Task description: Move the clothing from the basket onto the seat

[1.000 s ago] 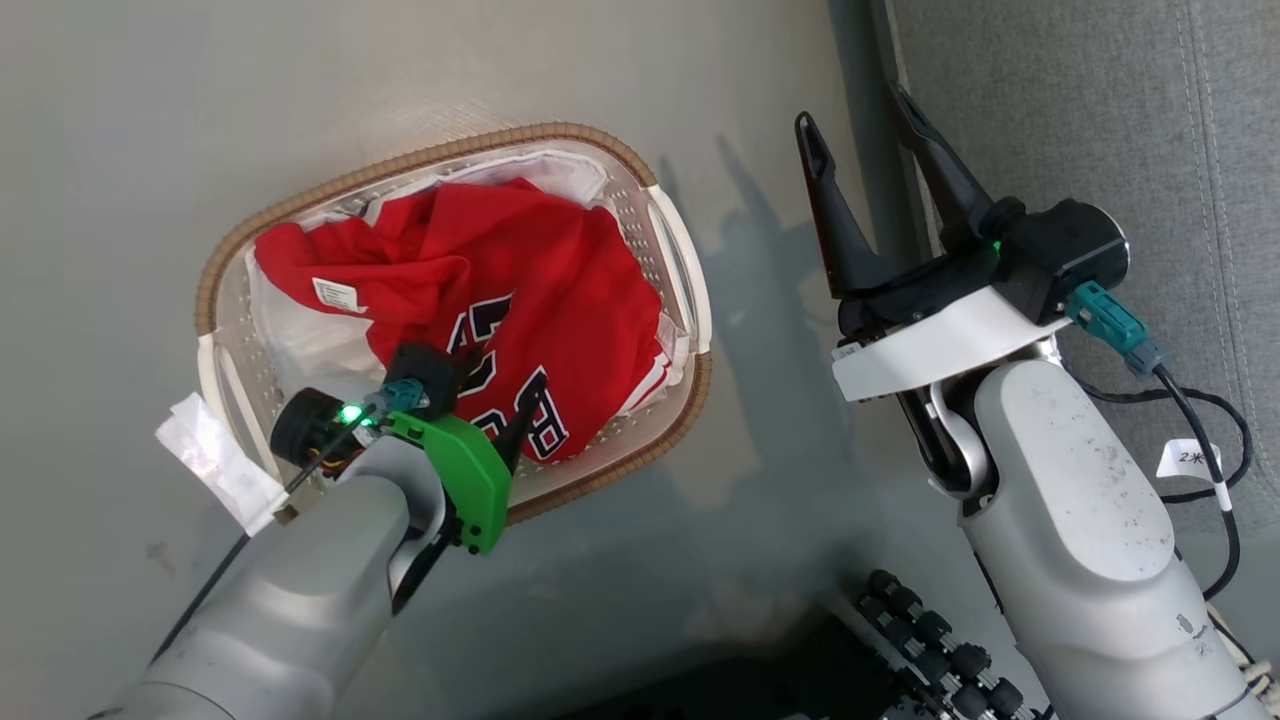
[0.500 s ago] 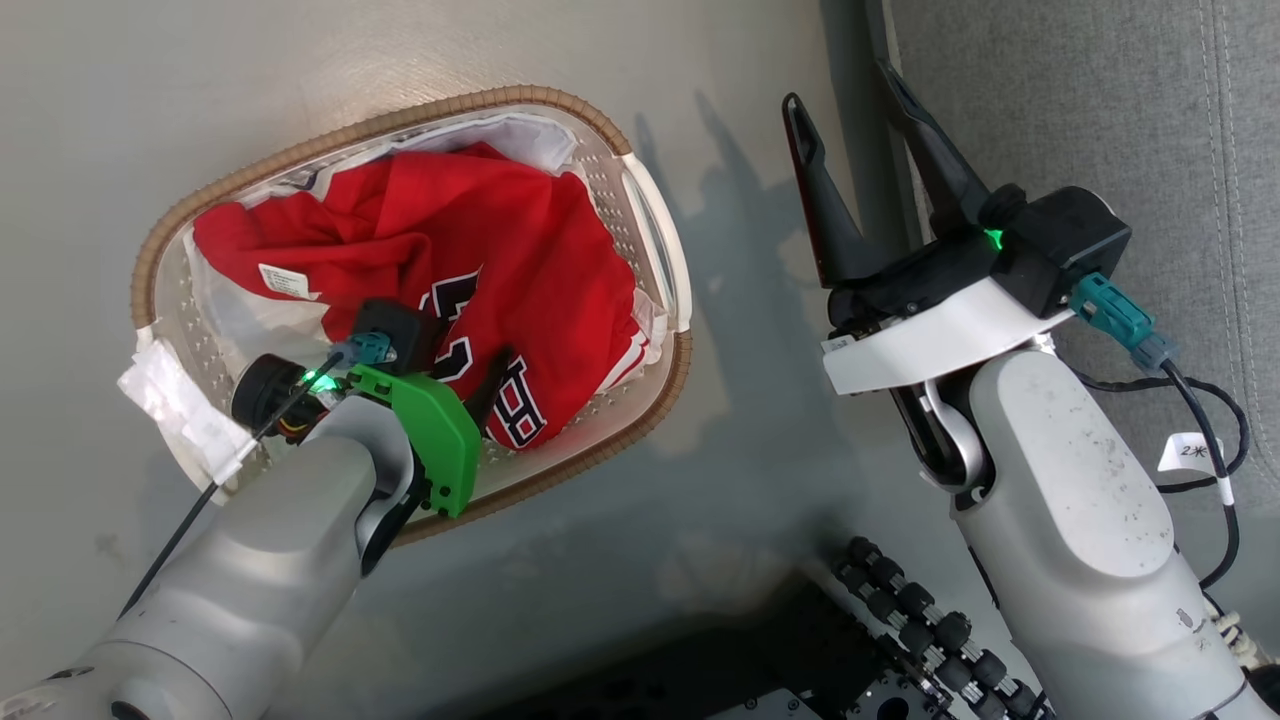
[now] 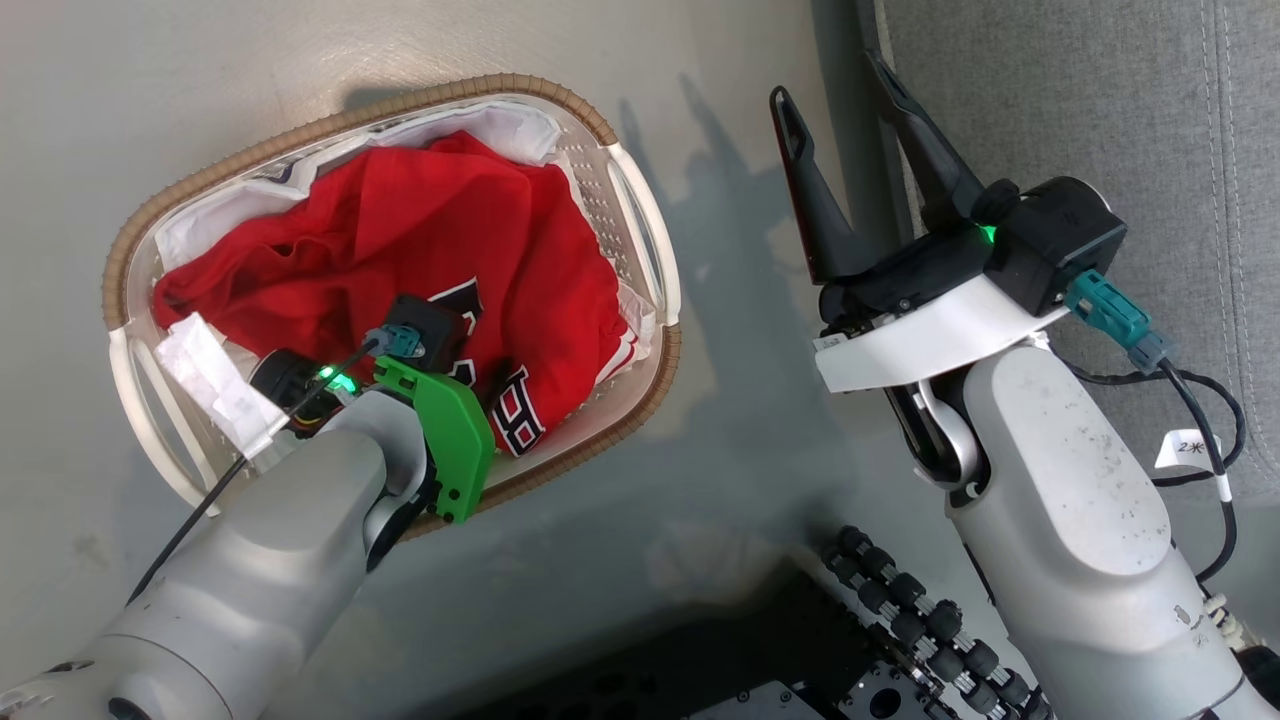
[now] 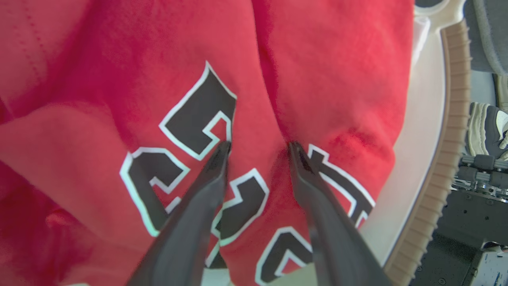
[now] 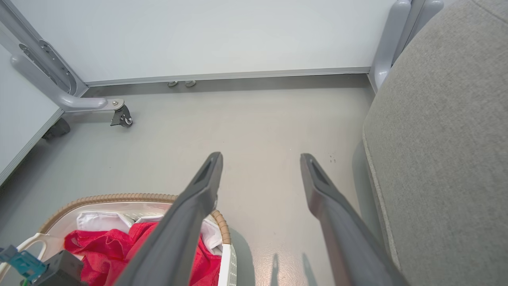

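One jersey [image 3: 450, 220], one basket [image 3: 662, 365], one seat [image 3: 1100, 100], two end effectors [image 4: 258, 147] [image 3: 828, 80].

L: left gripper [image 4: 258, 149], two long dark fingers, jaws partly apart, green plastic wrist bracket [image 3: 450, 440] behind it | R: right gripper [image 3: 829, 77], two long dark fingers, jaws spread wide, white wrist collar [image 3: 930, 345] behind it, pale grey forearm [image 3: 1060, 480] further back

Grey floor [image 5: 254, 119], a castered grey frame leg [image 5: 79, 104], white wall panel [image 5: 198, 35].
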`<state>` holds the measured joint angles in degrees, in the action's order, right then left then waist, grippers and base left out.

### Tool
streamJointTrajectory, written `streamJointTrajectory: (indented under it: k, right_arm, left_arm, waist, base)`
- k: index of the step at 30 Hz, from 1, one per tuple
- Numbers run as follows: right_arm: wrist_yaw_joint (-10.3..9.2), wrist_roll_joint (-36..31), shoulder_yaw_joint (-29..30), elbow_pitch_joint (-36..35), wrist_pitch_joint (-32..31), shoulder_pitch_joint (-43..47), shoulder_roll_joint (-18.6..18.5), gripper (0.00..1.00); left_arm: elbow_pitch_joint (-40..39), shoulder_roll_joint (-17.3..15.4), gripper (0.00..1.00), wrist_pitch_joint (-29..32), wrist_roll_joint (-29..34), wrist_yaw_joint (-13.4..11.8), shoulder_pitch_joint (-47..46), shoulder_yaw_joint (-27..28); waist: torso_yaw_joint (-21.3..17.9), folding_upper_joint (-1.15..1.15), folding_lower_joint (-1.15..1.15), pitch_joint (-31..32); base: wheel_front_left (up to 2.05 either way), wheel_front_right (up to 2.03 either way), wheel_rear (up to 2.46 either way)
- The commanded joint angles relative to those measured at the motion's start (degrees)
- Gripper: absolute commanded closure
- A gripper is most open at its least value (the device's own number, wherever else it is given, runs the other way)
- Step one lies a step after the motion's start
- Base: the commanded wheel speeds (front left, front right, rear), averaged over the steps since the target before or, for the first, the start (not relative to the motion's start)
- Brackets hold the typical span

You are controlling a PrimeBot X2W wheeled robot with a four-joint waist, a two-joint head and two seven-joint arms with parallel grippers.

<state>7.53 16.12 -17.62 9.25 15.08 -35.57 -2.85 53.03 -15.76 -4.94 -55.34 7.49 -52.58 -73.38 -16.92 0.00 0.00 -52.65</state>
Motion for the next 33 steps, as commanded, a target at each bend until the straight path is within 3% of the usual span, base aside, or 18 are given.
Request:
streamJointTrajectory:
  k: [1,14,30,33]
  right_arm:
    - [-0.08,0.2,0.0,-0.2,0.1,-0.3,-0.2,0.0]
    - [-0.08,-0.3,1.0,1.1,0.1,0.2,-0.2,0.0]
    - [-0.08,-2.6,3.0,6.6,0.1,5.7,-0.2,0.0]
    - [-0.08,-3.3,3.8,7.6,0.1,7.1,-0.2,0.0]
  left_arm:
    - [-0.3,-0.4,1.0,0.5,0.0,0.0,-0.6,0.0]
    - [-1.9,-0.2,1.0,-3.1,-2.2,0.0,0.6,0.0]
    - [-5.0,2.3,1.0,-10.2,-6.6,0.0,6.2,0.1]
    - [-6.2,2.7,1.0,-10.3,-6.3,0.0,6.8,2.3]
  waist:
    - [0.1,0.0,0.0,0.1]
    - [1.4,0.0,0.0,4.1]
    - [6.5,0.0,0.0,20.4]
    - [7.8,0.0,0.0,23.5]
  base:
    - [0.0,0.0,0.0]
    - [0.0,0.0,0.0]
    - [0.0,0.0,0.0]
    - [0.0,0.0,0.0]
